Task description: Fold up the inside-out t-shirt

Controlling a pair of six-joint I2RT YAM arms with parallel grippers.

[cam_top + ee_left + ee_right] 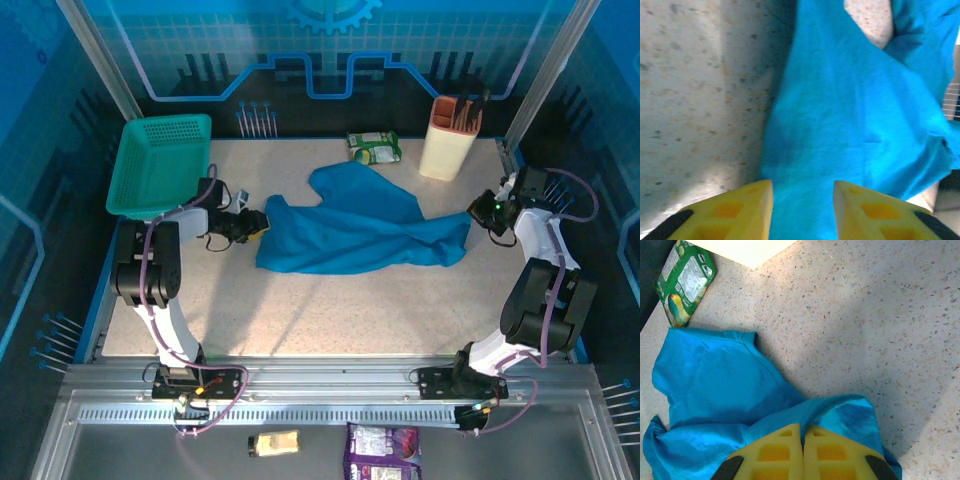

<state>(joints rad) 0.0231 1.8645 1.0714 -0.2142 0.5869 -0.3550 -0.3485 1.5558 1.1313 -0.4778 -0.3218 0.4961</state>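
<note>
The inside-out t-shirt (350, 235) lies crumpled and partly spread across the middle of the table, plain blue with no print. My left gripper (256, 226) sits at its left edge. In the left wrist view the yellow fingers (752, 207) stand apart over flat blue cloth (850, 115), and the left gripper (802, 190) pinches nothing that I can see. My right gripper (480, 212) is at the shirt's right corner. In the right wrist view the right gripper (803, 429) is shut, with a raised fold of the shirt (715, 385) caught between its tips.
A teal mesh basket (160, 165) stands at the back left. A green snack packet (374, 147) (685, 282) lies behind the shirt, beside a cream utensil holder (450, 135). A yellow packet (273, 443) and a purple packet (383, 440) lie on the front tray.
</note>
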